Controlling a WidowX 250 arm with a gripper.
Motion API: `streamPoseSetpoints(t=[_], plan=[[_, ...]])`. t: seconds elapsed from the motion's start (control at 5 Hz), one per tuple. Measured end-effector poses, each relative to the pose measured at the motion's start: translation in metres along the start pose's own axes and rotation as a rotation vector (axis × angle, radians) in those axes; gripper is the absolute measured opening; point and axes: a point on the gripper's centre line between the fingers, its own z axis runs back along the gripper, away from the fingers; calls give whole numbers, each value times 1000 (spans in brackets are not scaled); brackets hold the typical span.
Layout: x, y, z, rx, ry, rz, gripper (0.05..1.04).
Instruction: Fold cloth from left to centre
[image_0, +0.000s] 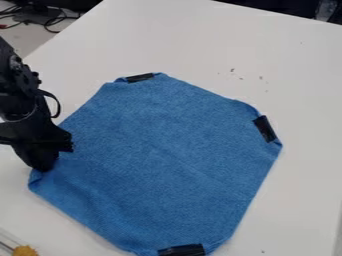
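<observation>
At the far left, the black robot arm (19, 102) is seen at the view's edge, with dark cables (50, 21) behind it in the upper left corner. A fuzzy yellow-orange thing (25, 250) is partly seen at the lower left. The gripper (45, 166) is pointed down at the left corner of the blue cloth (163, 155); whether it is spread, pressed together or pinching the fabric cannot be told.

The cloth is laid out over the middle of the white tabletop (307, 95), turned like a diamond, its corners aimed left, up, right and down in the view. Its length and width look much alike, so a long axis cannot be told. The top corner is blunted and marked by a black patch (140, 77), the bottom corner by another black patch (182, 250), lying nearly level. Small dark specks (232, 70) are scattered beyond the upper right edge. At the right corner, a third black patch (265, 128) is set steeply aslant.
</observation>
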Motion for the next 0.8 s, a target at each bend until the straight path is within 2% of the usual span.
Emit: streamPoseSetpoints(t=[0.4,0.6,0.8], plan=[[-2,-2,5,33,27,-8,105],[1,-5,21,74,34,-28,73],[10,-11,46,126,6,-62,69]])
